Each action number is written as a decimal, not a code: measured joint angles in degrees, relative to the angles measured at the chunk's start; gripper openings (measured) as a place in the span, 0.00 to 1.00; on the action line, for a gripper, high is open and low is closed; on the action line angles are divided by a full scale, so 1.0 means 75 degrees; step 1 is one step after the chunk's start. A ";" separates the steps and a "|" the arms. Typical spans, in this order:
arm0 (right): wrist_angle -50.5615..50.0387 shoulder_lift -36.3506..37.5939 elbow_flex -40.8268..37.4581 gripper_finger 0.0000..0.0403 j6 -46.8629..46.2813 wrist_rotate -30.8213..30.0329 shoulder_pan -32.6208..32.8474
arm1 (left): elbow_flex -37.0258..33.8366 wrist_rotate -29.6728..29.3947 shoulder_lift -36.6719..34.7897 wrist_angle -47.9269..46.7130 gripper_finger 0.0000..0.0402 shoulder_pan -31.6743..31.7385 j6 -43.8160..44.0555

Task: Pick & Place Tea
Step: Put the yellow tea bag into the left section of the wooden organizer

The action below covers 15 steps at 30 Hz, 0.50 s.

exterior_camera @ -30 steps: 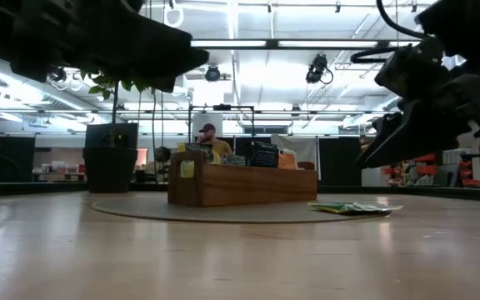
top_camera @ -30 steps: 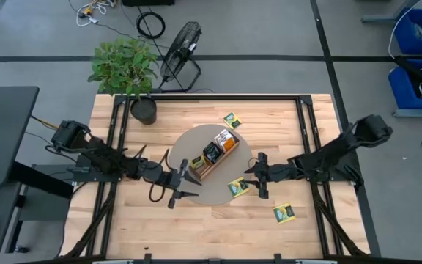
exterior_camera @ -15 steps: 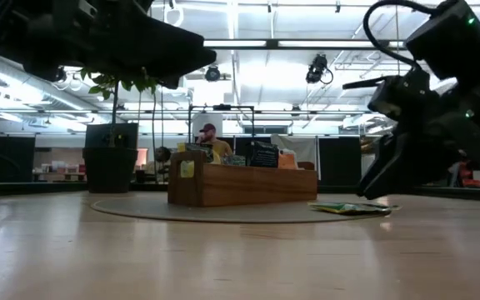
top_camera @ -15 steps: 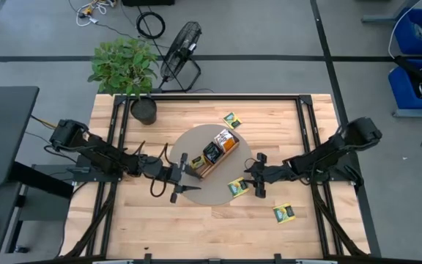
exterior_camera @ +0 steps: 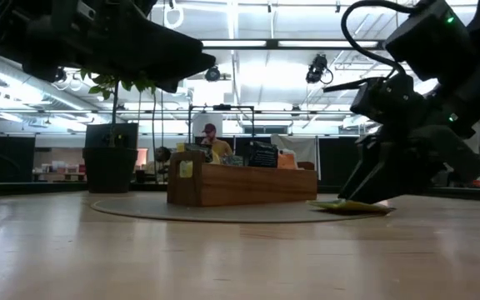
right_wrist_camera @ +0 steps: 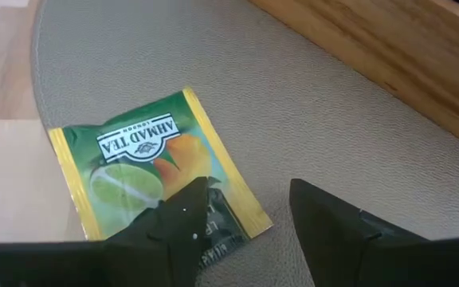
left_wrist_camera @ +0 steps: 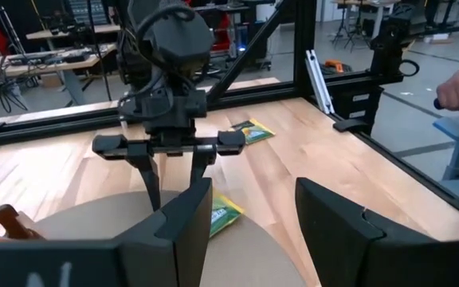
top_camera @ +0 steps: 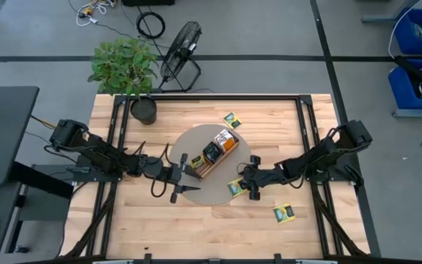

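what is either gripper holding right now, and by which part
Nothing is held. The right gripper stands open just over the yellow-green tea packet at the mat's edge; the left gripper hangs open and empty.

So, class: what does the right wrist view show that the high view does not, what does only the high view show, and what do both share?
Only the right wrist view shows the printed lime and brand name on the packet. Only the high view shows both arms, the left gripper open near the tray, two more loose packets and the plant. Both show the open right gripper at that packet on the mat's edge.
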State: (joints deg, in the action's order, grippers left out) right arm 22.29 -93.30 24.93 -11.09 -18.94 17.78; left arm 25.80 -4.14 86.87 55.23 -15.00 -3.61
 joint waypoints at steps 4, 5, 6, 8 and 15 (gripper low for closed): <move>-0.0027 0.0047 -0.0001 0.47 0.0015 0.0014 0.0015 | 0.0000 -0.0003 0.0000 -0.0036 0.46 0.0000 0.0002; -0.0026 0.0047 -0.0001 0.47 -0.0004 0.0017 0.0015 | 0.0000 0.0000 0.0000 -0.0038 0.46 0.0000 0.0001; -0.0035 0.0047 -0.0001 0.46 -0.0016 0.0023 0.0015 | 0.0000 -0.0005 0.0000 -0.0041 0.46 0.0002 0.0002; -0.0097 0.0047 -0.0003 0.43 -0.0013 0.0044 0.0015 | 0.0000 -0.0002 0.0000 -0.0035 0.46 0.0006 -0.0003; -0.0157 0.0047 -0.0006 0.16 0.0217 0.0078 0.0081 | 0.0000 -0.0003 0.0000 -0.0039 0.46 0.0015 -0.0009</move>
State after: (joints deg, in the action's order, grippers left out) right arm 21.11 -92.95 24.88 -9.46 -18.35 18.38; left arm 25.80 -4.17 86.87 54.93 -14.90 -3.68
